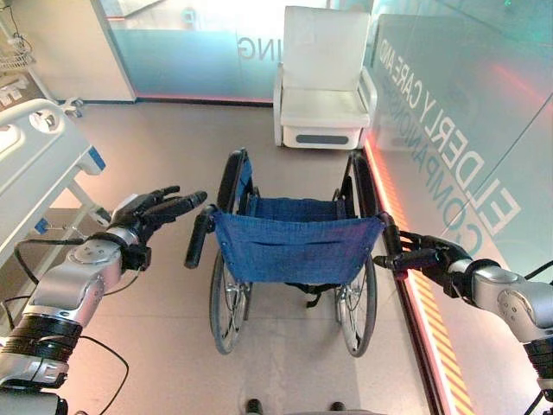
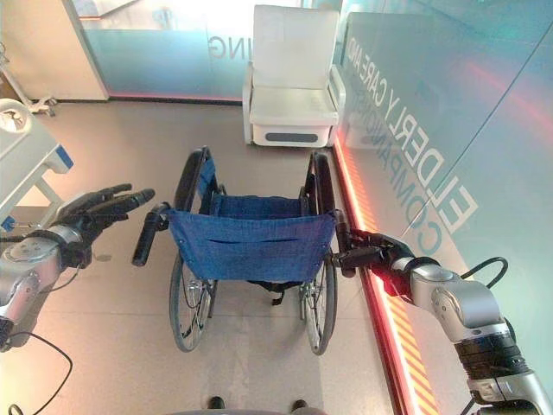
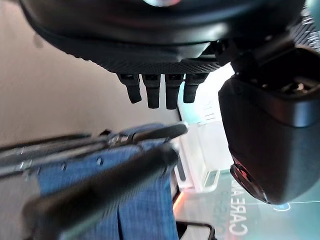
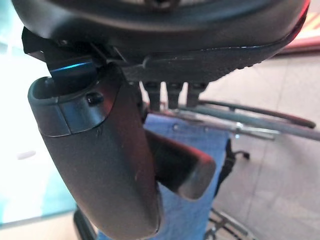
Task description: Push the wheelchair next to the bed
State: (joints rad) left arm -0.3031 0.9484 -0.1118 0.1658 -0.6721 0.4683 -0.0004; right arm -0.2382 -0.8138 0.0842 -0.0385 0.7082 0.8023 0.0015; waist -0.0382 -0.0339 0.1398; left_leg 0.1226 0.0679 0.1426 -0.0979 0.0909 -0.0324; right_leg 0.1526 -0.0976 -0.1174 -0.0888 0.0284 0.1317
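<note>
The wheelchair [image 1: 294, 246], with a blue cloth back and black armrests, stands in the middle of the floor with its back towards me. My left hand [image 1: 151, 212] hovers open, its fingers stretched towards the left push handle [image 1: 200, 238] and a little short of it. The same handle [image 3: 100, 185] shows below the straight fingers in the left wrist view. My right hand [image 1: 428, 255] is at the right push handle [image 1: 390, 235]. That grip [image 4: 182, 165] lies between thumb and straight fingers, which are not curled round it. The bed [image 1: 34, 164], white with a rail, stands at the left.
A white armchair [image 1: 321, 86] stands straight ahead beyond the wheelchair, against a glass wall. Another lettered glass wall [image 1: 484, 156] runs along the right, with a red and yellow striped strip [image 1: 432, 328] at its foot, close to the right wheel.
</note>
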